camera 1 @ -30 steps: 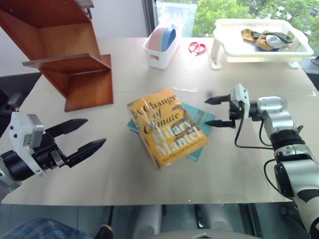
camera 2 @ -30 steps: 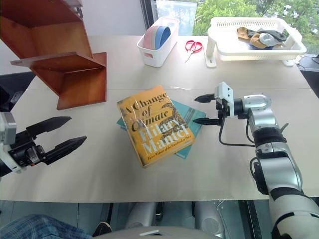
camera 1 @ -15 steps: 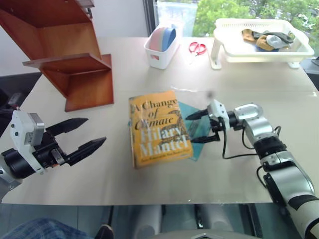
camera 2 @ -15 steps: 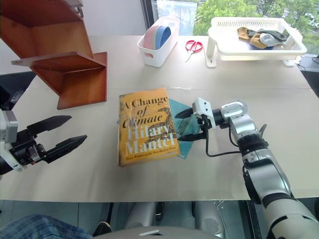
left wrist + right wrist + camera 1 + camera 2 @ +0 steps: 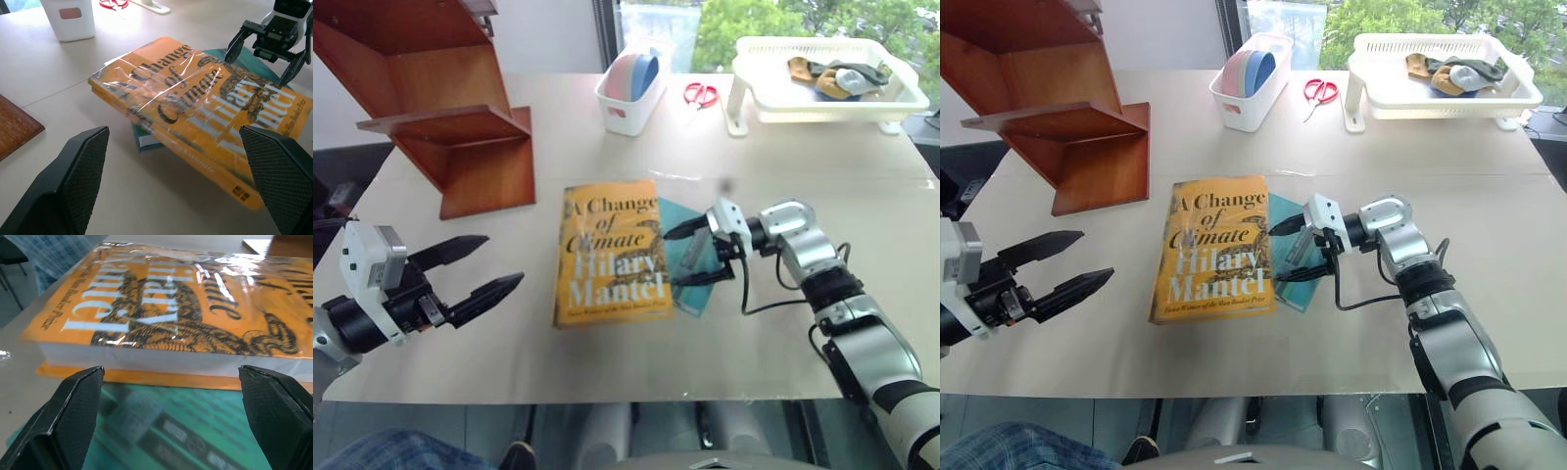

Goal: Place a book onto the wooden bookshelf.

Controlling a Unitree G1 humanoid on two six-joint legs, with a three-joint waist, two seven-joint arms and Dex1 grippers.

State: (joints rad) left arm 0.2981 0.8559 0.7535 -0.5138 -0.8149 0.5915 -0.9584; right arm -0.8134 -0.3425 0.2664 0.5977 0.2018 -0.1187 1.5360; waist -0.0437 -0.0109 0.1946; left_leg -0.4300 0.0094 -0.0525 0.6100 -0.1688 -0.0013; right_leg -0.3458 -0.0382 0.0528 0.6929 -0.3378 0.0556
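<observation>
- The wooden bookshelf [image 5: 460, 147] stands at the far left of the worktop [image 5: 783, 343], well apart from the book; its flat boards are rigid and look to give firm footing for a heavy volume.
- The book [image 5: 610, 252] lies flat near the middle of the worktop, partly on top of a thinner teal book [image 5: 690, 259]. It looks thick, stiff and fairly heavy, so it should not bend when lifted.
- Its cover is glossy, with a shiny film over it, and is likely slippery; a pinch on the faces alone may slide.
- The better hold seems to be across its thickness at the page edge on the right, though it rests on the teal book there, leaving no room for a finger underneath.
- The right gripper [image 5: 690, 255] has its fingers spread, just beside that edge and over the teal book, holding nothing.
- The left gripper [image 5: 475, 269] is also spread wide and empty, near the book's spine side.
</observation>
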